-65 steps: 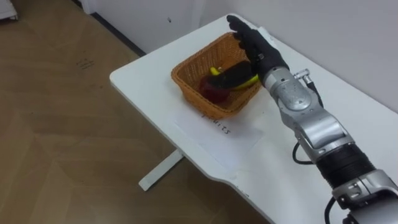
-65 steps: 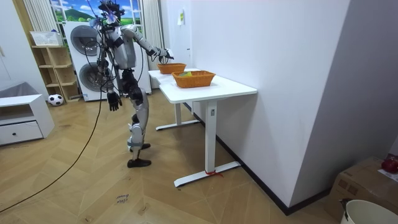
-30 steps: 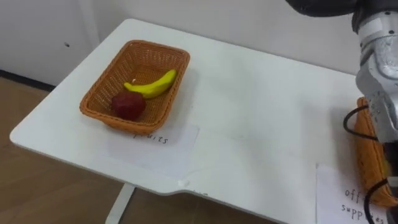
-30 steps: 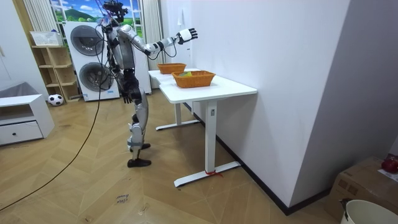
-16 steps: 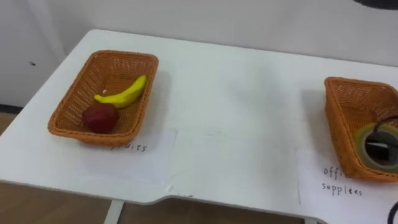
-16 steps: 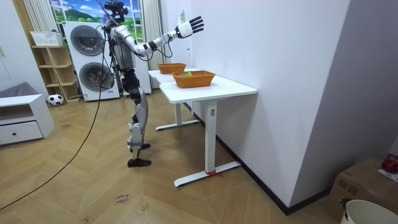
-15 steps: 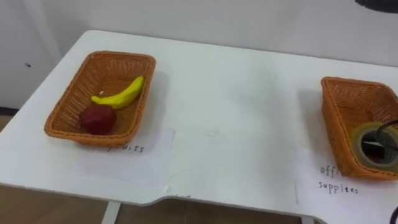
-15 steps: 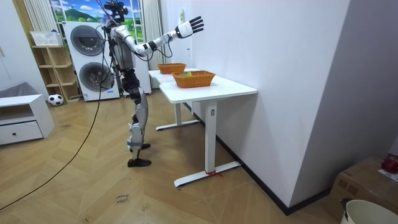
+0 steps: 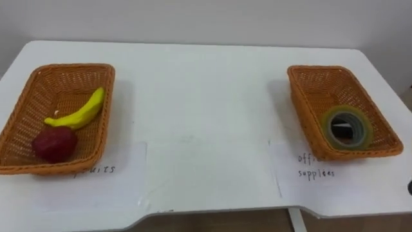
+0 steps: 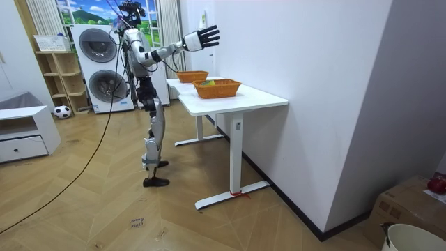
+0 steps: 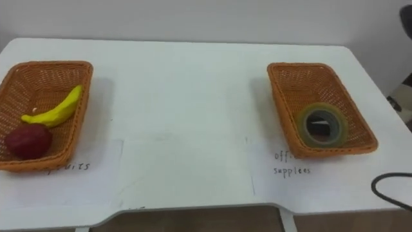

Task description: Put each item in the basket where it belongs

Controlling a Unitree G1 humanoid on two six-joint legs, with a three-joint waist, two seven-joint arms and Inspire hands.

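On the white table (image 9: 206,96) stand two wicker baskets. The left basket (image 9: 64,67) holds a yellow banana (image 9: 77,111) and a dark red fruit (image 9: 55,143). In the right basket (image 9: 322,69) lies a roll of tape (image 9: 347,127). I stand at the table's long side in the room view. My right hand (image 10: 203,37) is raised high over the table with its fingers spread and nothing in it. My left hand (image 10: 144,104) hangs by my hip, too small to read.
A paper label (image 9: 103,183) lies in front of the fruit basket, and another label (image 9: 322,174) in front of the supplies basket. Behind me in the room view are washing machines (image 10: 101,70), a shelf (image 10: 59,77) and a low white cabinet (image 10: 24,132).
My right arm lifted from over the fruit basket and out of the eye view, up into the air. The head camera swung right, so both baskets now show.
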